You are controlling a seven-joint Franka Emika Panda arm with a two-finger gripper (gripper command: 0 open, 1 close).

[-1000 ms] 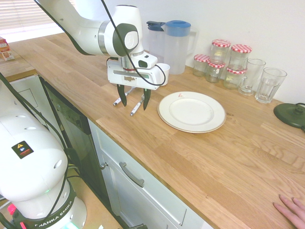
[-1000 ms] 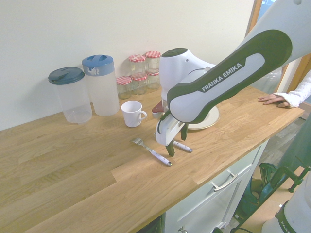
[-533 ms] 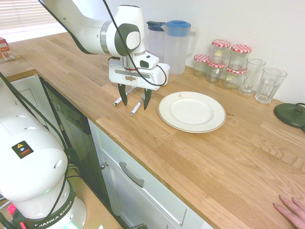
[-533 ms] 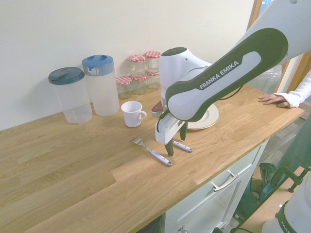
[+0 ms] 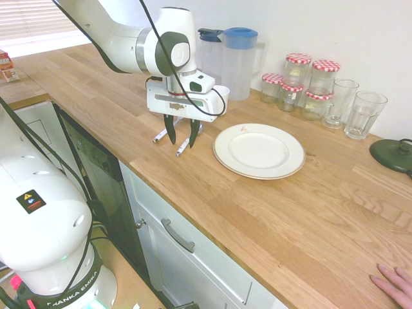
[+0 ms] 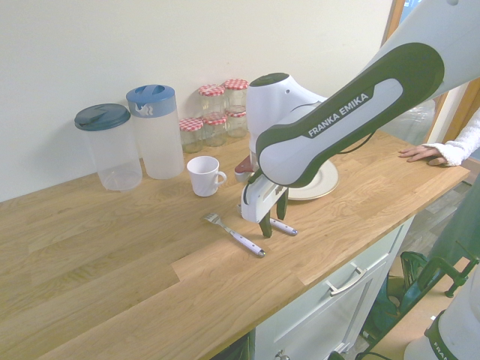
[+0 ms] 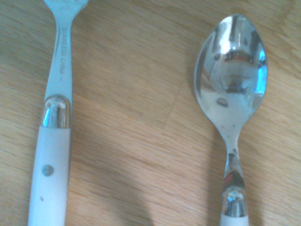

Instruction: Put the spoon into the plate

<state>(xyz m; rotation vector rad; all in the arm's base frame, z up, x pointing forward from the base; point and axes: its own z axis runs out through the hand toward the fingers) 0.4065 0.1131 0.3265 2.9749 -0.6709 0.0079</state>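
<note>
Hovering spread, the black jaws (image 5: 182, 144) are near the silver, white-handled spoon (image 5: 183, 149). First exterior view: round cream plate (image 5: 259, 150) at their three o'clock.

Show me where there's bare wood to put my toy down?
There's a big bare patch in front of the plate, reaching towards the hand. Another lies left of the fork in the second exterior view. It's crowded where the gripper hangs over the spoon, and by the jars and glasses.

The robot's arm (image 6: 352, 112) was glossy white with dark green panels and "FRANKA EMIKA" lettering; a black cable (image 5: 161, 55) and dark, tapered fingers (image 5: 194, 133) completed it.
</note>
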